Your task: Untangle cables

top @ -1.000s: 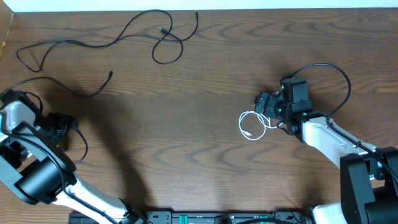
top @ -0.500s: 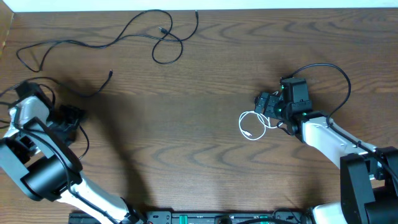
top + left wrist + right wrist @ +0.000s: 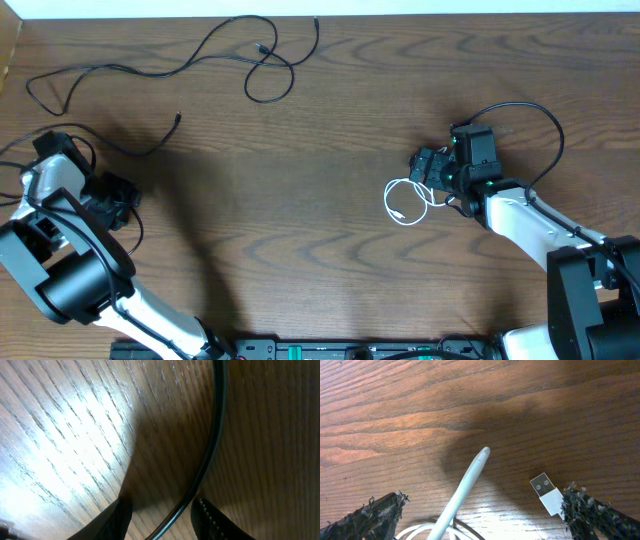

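Two long black cables lie at the far left: one (image 3: pixel 190 55) snakes along the back edge with a loop, the other (image 3: pixel 150 152) ends in a plug further forward. The white cable (image 3: pixel 403 203) lies coiled at the right. My right gripper (image 3: pixel 430 167) is open over it; in the right wrist view (image 3: pixel 480 515) a white cable end (image 3: pixel 465 485) lies between the fingers and its USB plug (image 3: pixel 546 491) lies beside the right finger. My left gripper (image 3: pixel 112 192) is closing at the left edge; a black cord (image 3: pixel 212 445) runs between its fingers (image 3: pixel 162 515), untouched.
The brown wooden table (image 3: pixel 280 210) ends in a pale strip at the back. The right arm's own thicker black cord (image 3: pixel 540 120) arcs behind it. A thin black cord (image 3: pixel 136 228) loops beside the left arm.
My left arm has shifted up and a little to the right near the table's left edge. The right arm and the white cable have not moved.
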`<state>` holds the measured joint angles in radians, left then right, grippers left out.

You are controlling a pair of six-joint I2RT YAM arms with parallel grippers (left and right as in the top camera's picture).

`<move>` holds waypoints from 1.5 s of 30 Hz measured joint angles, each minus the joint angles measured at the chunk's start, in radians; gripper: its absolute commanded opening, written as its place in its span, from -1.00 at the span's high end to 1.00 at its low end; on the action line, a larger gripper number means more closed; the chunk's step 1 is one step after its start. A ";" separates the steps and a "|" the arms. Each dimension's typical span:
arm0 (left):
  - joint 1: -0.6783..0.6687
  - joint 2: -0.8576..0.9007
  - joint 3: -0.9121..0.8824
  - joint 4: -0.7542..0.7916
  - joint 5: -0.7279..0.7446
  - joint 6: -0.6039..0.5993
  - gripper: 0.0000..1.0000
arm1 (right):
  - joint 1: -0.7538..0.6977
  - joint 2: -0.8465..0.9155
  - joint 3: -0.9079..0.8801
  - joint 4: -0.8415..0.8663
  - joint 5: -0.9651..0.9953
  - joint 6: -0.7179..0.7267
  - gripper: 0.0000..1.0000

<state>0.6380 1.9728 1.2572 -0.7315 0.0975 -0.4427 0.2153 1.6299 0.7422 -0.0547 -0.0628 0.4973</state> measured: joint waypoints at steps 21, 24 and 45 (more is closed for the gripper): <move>-0.001 -0.008 -0.081 0.289 0.351 -0.097 0.85 | 0.000 0.000 0.000 0.000 0.000 0.000 -0.85; -0.004 0.009 -0.092 0.390 0.421 -0.142 0.85 | 0.000 0.000 0.000 0.000 0.000 0.000 -0.82; -0.007 0.034 -0.108 0.865 0.564 -0.190 -0.65 | 0.000 0.000 0.000 -0.004 0.000 0.002 -0.99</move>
<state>0.6308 2.0068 1.1492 0.1337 0.6613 -0.6331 0.2153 1.6299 0.7422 -0.0586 -0.0624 0.4995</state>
